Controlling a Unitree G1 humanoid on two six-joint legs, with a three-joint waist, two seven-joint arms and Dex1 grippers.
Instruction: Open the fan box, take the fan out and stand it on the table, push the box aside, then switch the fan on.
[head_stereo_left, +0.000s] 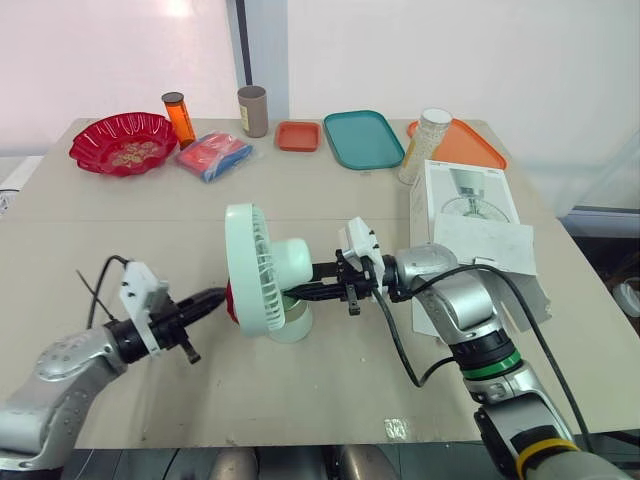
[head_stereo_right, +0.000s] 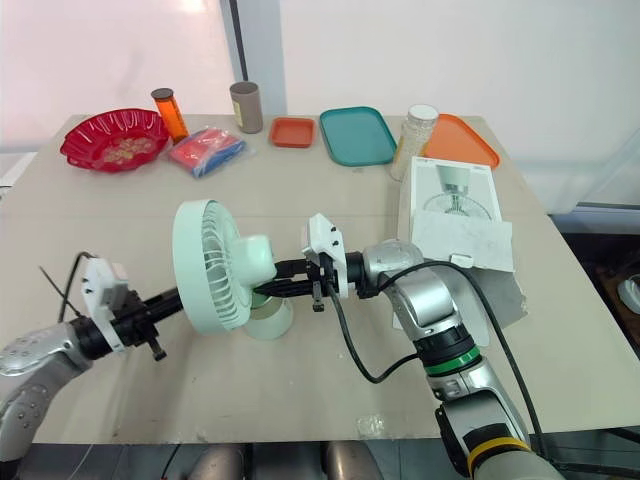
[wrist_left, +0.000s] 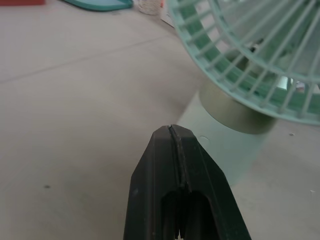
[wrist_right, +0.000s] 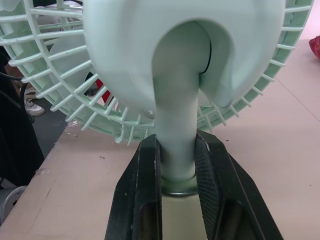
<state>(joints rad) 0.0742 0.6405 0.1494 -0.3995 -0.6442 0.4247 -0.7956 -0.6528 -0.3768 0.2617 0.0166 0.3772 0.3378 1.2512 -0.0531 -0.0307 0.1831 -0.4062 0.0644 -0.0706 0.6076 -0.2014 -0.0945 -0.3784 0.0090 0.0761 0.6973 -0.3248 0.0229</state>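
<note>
**Left gripper closed and empty at the fan's front; right gripper clamped on its stem**

The left gripper (wrist_left: 171, 129) is seen with its two fingers pressed flat together and nothing between them. It is aimed low at the front of the fan (head_stereo_left: 265, 265).

The fan is stood upright on its round base (wrist_left: 225, 150) near the middle of the table (head_stereo_left: 120, 230). Its grille (head_stereo_left: 245, 270) is turned toward the robot's left, so its axis runs across the table from one arm to the other. A small round mark (wrist_left: 202, 138) can be made out on the front of the base. It is judged likely to be the switch, though this cannot be confirmed.

The stem (wrist_right: 175, 130) behind the grille is held from the rear by the right gripper (head_stereo_left: 297, 291). One finger is set on each side of the stem, just above the base, and the fan is thereby steadied.

The left fingertips are near the base but are not touching it, and they lie under the lower rim of the grille. The left arm is therefore the nearer one to the mark. The press is judged to call for a short push along the fan's own axis, toward the right gripper.

The box (head_stereo_left: 470, 215) lies flat at the robot's right, well apart from the fan, with the right arm stretched across its near edge. A red bowl (head_stereo_left: 122, 143) and a teal tray (head_stereo_left: 362, 138) are set along the far side of the table.
</note>
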